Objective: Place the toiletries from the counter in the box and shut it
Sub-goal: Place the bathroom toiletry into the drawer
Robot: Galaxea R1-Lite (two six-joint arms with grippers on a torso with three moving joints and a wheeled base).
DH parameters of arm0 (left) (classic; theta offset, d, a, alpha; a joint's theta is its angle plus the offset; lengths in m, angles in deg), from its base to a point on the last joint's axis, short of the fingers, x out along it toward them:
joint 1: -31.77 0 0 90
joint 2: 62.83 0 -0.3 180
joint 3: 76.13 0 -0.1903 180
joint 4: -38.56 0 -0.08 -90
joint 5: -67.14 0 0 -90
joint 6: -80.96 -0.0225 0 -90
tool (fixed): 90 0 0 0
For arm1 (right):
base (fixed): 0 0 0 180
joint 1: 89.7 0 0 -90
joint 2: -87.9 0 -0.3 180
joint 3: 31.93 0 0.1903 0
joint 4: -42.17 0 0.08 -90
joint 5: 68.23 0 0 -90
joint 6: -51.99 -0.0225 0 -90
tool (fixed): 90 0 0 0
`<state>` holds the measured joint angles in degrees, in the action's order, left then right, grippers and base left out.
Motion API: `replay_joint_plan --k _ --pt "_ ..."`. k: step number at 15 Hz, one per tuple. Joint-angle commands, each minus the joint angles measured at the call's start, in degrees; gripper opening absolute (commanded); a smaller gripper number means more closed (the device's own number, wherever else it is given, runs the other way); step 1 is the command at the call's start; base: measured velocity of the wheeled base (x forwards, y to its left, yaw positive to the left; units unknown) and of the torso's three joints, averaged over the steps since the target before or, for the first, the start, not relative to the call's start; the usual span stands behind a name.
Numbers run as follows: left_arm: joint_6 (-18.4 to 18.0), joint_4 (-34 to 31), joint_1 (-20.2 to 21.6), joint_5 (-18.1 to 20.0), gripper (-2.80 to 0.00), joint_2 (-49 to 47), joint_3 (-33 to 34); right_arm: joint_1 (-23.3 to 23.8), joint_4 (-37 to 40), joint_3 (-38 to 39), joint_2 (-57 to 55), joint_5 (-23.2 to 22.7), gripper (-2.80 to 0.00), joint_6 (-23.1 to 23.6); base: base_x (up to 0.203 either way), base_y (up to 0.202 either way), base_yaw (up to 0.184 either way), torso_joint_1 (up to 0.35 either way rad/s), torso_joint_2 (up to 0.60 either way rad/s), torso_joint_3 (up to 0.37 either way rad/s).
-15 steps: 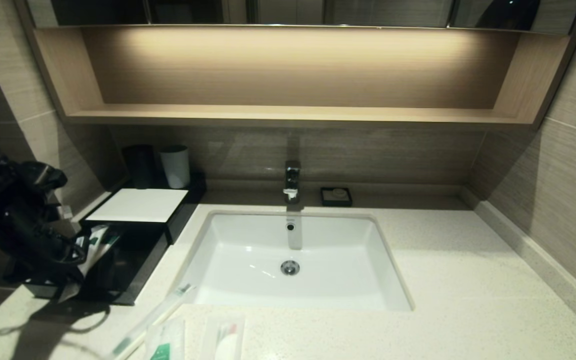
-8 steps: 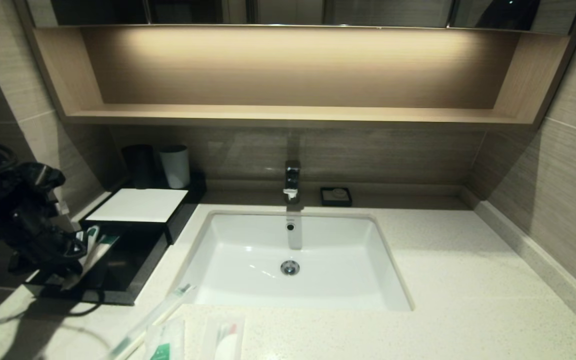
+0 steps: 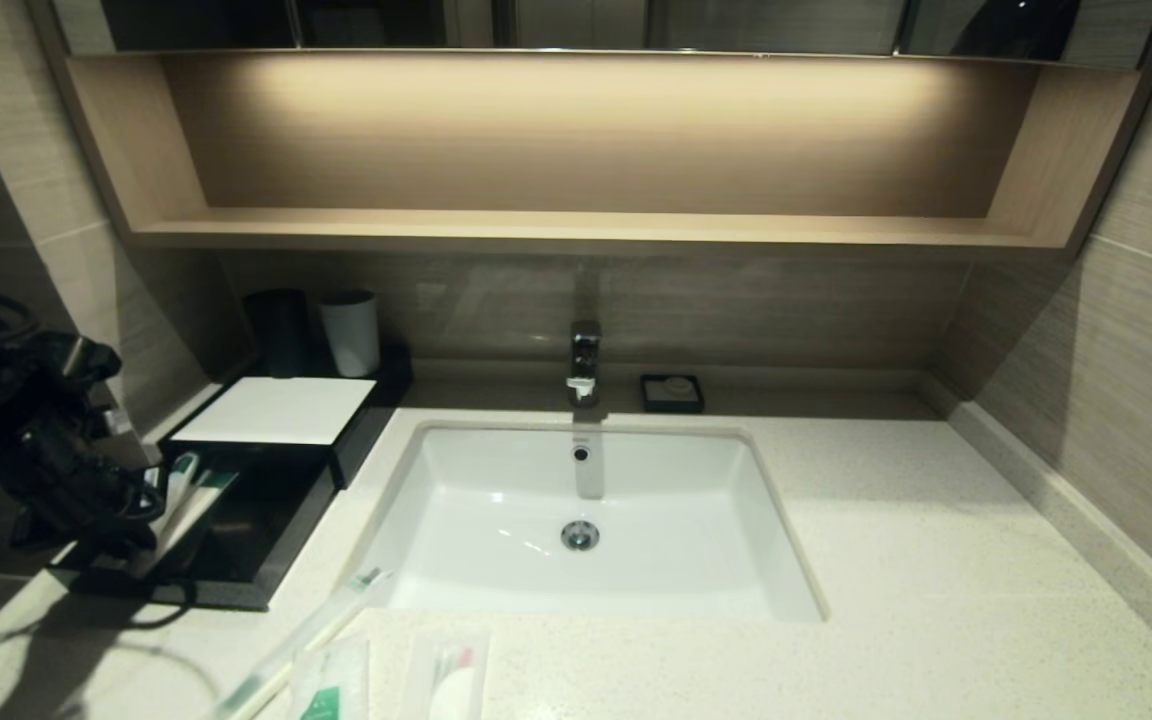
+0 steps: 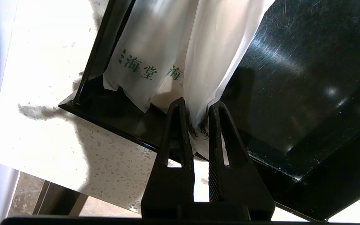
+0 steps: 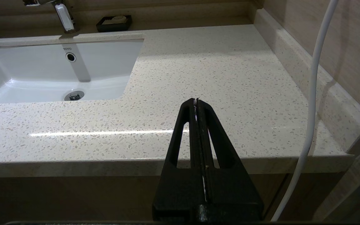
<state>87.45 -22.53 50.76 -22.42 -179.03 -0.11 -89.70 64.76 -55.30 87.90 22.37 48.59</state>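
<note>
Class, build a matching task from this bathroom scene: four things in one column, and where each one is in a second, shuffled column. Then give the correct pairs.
Things
1. white cup
2. soap dish
3. toothbrush packet
4. frosted packet

Places
A. pinched in the left gripper over the open black box
B. lying on the counter at the sink's front left corner
C. behind the box, beside the black cup
D. by the back wall, right of the tap

Pairs: 1-C, 2-D, 3-B, 4-A

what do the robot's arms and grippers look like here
The left gripper and right gripper each have two matte black triangular fingers with cut-out windows and ribbed inner pads. The left arm is bulky, black, with looped cables. A white cable hangs beside the right gripper.
</note>
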Motion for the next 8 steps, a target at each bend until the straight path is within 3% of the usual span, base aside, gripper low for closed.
replay_joint_plan --k 1,4,5,8 --pt "-0.34 -0.18 0.14 -0.15 -2.8 -0.12 0.11 0.0 -0.02 0.0 -0.09 0.01 -2.8 -0.02 0.0 0.0 0.0 0.0 0.0 0.0" --pt "-2.44 0.11 1.02 -1.49 -2.8 -0.43 0.64 -0.01 -0.02 0.0 -0.02 0.01 -2.8 -0.02 0.0 0.0 0.0 0.0 0.0 0.0" --pt "-2.91 0.04 1.15 -1.49 0.0 -0.43 0.76 -0.03 -0.02 0.0 -0.09 0.01 -2.8 -0.02 0.0 0.0 0.0 0.0 0.0 0.0" --pt "-3.14 0.11 1.06 -1.41 0.0 -0.25 0.81 -0.08 -0.02 0.0 -0.08 0.01 -2.8 -0.02 0.0 0.0 0.0 0.0 0.0 0.0"
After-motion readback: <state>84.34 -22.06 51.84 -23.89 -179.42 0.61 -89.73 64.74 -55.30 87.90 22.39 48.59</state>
